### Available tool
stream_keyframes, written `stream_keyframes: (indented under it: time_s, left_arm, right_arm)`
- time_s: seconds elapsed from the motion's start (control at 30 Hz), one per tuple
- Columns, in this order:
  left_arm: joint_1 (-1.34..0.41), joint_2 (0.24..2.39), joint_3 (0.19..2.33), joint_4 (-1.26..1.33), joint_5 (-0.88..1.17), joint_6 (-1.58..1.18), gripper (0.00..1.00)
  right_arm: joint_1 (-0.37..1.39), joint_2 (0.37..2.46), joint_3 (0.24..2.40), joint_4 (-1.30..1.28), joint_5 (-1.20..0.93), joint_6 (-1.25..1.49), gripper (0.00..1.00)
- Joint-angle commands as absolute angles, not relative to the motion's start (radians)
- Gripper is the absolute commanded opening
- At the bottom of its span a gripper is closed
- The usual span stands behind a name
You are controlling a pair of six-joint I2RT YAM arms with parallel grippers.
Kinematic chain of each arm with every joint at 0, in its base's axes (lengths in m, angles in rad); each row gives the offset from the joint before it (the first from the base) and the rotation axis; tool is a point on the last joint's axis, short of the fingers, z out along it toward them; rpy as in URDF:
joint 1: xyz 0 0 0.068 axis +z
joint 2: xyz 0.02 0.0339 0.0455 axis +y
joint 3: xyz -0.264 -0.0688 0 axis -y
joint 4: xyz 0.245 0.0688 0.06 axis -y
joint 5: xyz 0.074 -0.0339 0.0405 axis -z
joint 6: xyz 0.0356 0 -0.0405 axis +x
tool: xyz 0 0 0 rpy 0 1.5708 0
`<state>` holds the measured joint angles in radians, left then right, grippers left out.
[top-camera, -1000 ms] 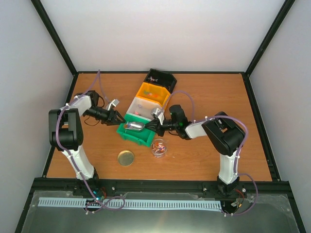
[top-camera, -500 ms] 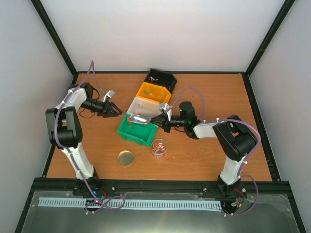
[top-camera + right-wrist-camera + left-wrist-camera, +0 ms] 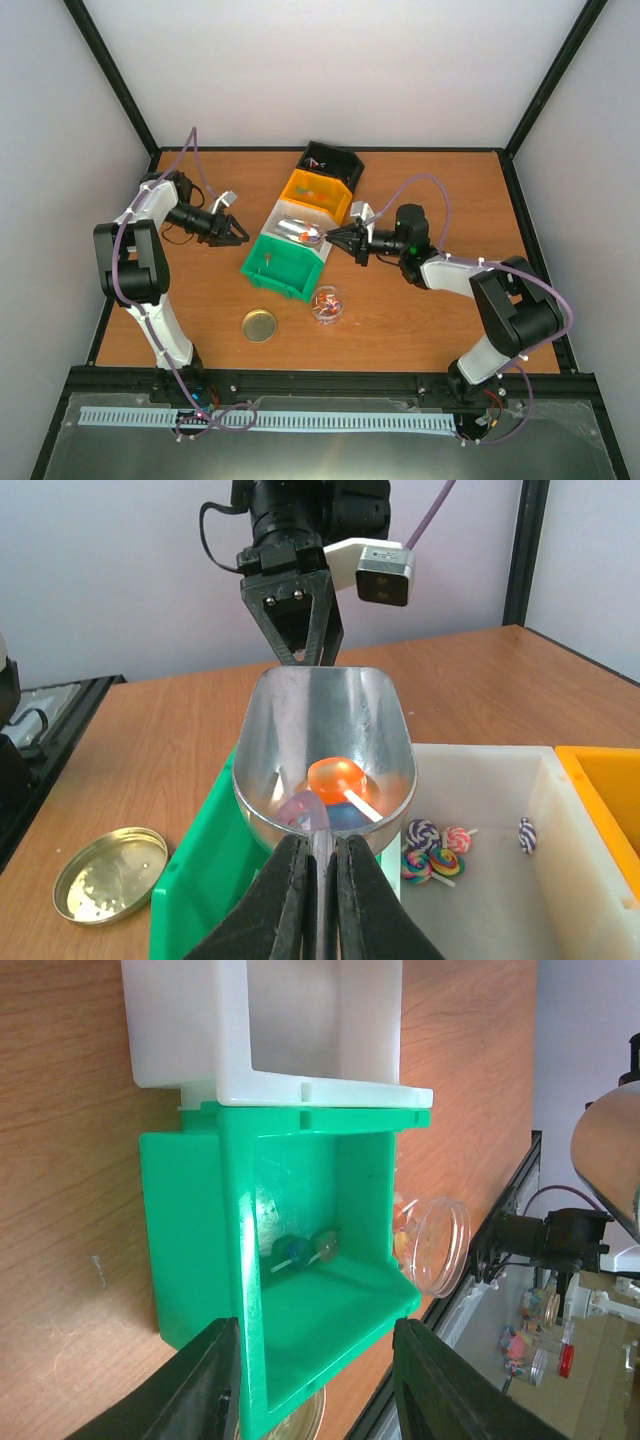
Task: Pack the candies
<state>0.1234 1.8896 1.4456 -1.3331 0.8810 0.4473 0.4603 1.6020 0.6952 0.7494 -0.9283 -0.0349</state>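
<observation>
Wooden tabletop [image 3: 420, 330], nearest first: a gold lid [image 3: 259, 325] and a clear dish [image 3: 342, 306] holding some candies [image 3: 325, 304]. Next, a green bin [image 3: 275, 262] with a couple more. Over the white bin [image 3: 490, 900], which holds several, the right claw [image 3: 320, 880] clenches a metal scoop [image 3: 300, 720] carrying a few. The left claw [image 3: 240, 233] hangs released, empty. Beyond, the orange bin [image 3: 316, 192] and black bin [image 3: 333, 163] hold specks, probably sweets.

Left gripper [image 3: 315, 1332] jaws apart, off the green bin [image 3: 195, 1250] on the wood table [image 3: 60, 1210]. Few candies [image 3: 305, 1250] inside the bin. White bin [image 3: 190, 1020] touches it. Clear jar [image 3: 440, 1245] just beside. Metal scoop [image 3: 610, 1160] at the right edge.
</observation>
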Motion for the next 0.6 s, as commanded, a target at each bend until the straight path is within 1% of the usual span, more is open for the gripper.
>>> stream_keyframes:
  time_s: [0.0,0.1,0.23,0.37,0.43,0.57]
  left_arm:
    - [0.128,1.885,1.495,-1.352,0.865,0.478,0.45]
    - [0.128,1.885,1.491,-1.338,0.853,0.490,0.45]
    - [0.128,1.885,1.470,-1.313,0.853,0.496,0.45]
    - [0.129,1.885,1.448,-1.273,0.857,0.468,0.45]
    - [0.128,1.883,1.439,-1.254,0.859,0.456,0.45]
    - [0.128,1.873,1.435,-1.232,0.867,0.440,0.45]
  right_arm:
    - [0.457,1.524,0.713,0.686,-0.944,-0.141,0.03]
    - [0.439,1.459,0.707,0.528,-0.978,-0.242,0.03]
    - [0.370,1.347,0.719,0.145,-1.048,-0.493,0.03]
    - [0.282,1.275,0.747,-0.169,-1.122,-0.658,0.03]
    - [0.264,1.244,0.760,-0.360,-1.135,-0.811,0.03]
    - [0.248,1.192,0.766,-0.534,-1.130,-0.974,0.03]
